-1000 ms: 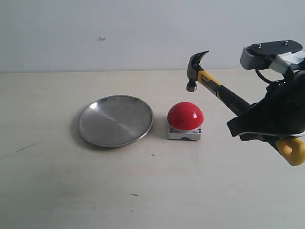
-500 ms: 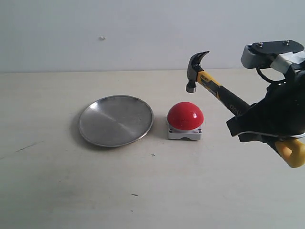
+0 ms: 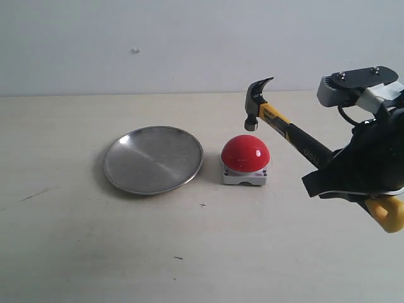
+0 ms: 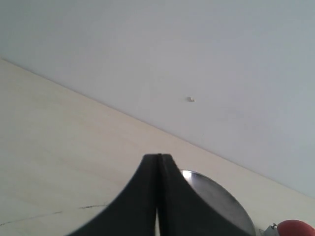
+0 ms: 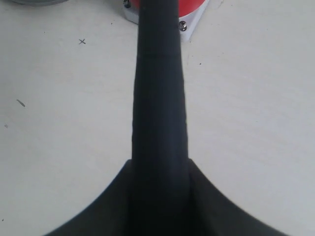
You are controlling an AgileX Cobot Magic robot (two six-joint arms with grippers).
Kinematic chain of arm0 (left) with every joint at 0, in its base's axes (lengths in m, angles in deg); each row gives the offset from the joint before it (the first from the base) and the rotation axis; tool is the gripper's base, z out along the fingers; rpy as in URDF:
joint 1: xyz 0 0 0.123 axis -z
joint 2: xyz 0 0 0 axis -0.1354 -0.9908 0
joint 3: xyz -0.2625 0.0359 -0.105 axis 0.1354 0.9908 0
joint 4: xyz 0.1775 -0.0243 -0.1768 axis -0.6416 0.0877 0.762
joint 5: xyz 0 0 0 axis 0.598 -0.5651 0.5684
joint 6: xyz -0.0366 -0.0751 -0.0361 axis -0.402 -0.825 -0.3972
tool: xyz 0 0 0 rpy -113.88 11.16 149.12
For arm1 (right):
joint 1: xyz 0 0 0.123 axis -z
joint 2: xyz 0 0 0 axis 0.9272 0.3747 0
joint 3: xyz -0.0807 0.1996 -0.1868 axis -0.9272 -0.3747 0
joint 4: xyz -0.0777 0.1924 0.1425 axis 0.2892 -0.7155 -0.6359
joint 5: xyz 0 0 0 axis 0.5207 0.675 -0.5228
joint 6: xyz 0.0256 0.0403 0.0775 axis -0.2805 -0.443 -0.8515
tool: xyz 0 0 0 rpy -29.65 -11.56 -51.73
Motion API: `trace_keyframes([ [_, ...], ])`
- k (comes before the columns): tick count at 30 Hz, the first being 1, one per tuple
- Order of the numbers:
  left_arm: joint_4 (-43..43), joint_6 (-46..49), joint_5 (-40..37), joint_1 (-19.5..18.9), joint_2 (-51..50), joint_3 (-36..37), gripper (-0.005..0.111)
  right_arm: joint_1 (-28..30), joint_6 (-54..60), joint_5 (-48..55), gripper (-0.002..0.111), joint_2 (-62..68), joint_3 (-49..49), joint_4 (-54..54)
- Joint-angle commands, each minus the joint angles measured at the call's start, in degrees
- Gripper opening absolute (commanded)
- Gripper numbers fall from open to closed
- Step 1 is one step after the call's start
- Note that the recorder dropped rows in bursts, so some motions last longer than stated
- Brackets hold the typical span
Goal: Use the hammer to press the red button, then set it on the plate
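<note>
My right gripper (image 3: 338,177) is shut on the black handle of the hammer (image 3: 297,142), whose yellow end sticks out below the hand. Its dark steel head (image 3: 254,102) hangs in the air just above the red button (image 3: 245,153), slightly apart from the dome. In the right wrist view the hammer handle (image 5: 158,88) runs between the fingers toward the red button (image 5: 191,8). The silver plate (image 3: 153,159) lies left of the button. My left gripper (image 4: 158,158) is shut and holds nothing; behind it shows the plate (image 4: 219,201).
The pale wooden table (image 3: 95,252) has a few small dark marks in front. A plain white wall (image 3: 158,44) backs the table's far edge. The red button (image 4: 297,229) peeks in at a corner of the left wrist view.
The hammer head has dropped a little and shifted left, closer to the top of the red button. My right gripper tilted down with it. The plate and button stayed put.
</note>
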Motion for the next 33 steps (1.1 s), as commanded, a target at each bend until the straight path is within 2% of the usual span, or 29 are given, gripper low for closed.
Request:
trace_keyframes([
  [1, 0.4, 0.0, -0.1, -0.1, 0.2, 0.2, 0.000, -0.1, 1.0, -5.9, 0.000, -0.9, 0.3, -0.2],
  [23, 0.4, 0.0, -0.1, -0.1, 0.2, 0.2, 0.000, -0.1, 2.3, -4.8, 0.000, -0.9, 0.3, -0.1],
  [33, 0.4, 0.0, -0.1, -0.1, 0.2, 0.2, 0.000, -0.1, 0.9, -9.5, 0.000, 2.1, 0.7, 3.0],
])
